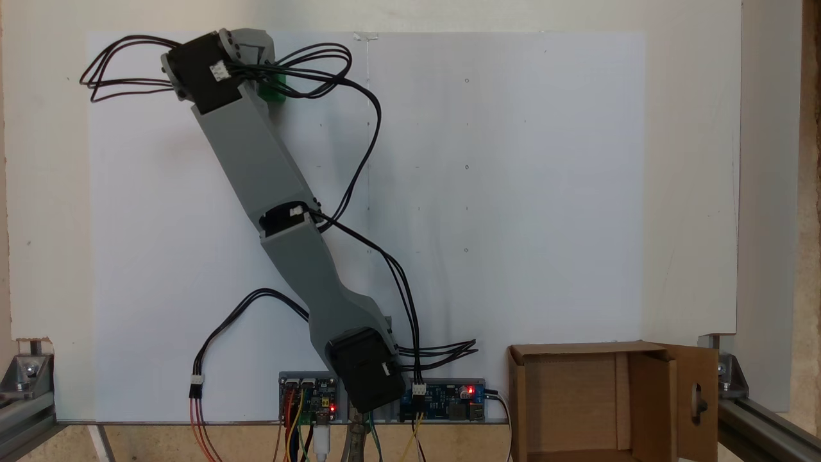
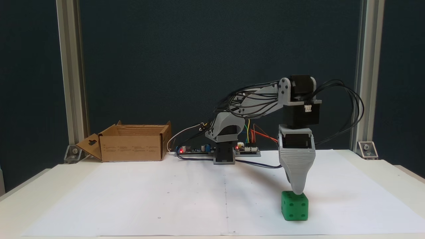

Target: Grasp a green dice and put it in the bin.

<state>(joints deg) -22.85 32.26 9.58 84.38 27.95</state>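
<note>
The green dice [image 2: 295, 205] sits on the white paper near the front right in a fixed view. In the view from above, only a sliver of the green dice [image 1: 277, 88] peeks out beside the arm's wrist at the top left. My gripper [image 2: 297, 191] points straight down, its grey tip touching or just above the dice's top face. Its jaws line up one behind the other, so how they stand cannot be told. The bin [image 2: 132, 147] is an open brown cardboard box beside the arm's base, far from the dice. The bin [image 1: 577, 350] has a flap with a keyhole cutout.
Circuit boards with red lights [image 1: 442, 398] and loose wires lie by the arm's base [image 2: 224, 156]. Black cables [image 1: 359, 167] loop off the arm. Aluminium frame posts [image 2: 71, 76] stand at the table's back corners. White paper [image 1: 513, 192] covers the table.
</note>
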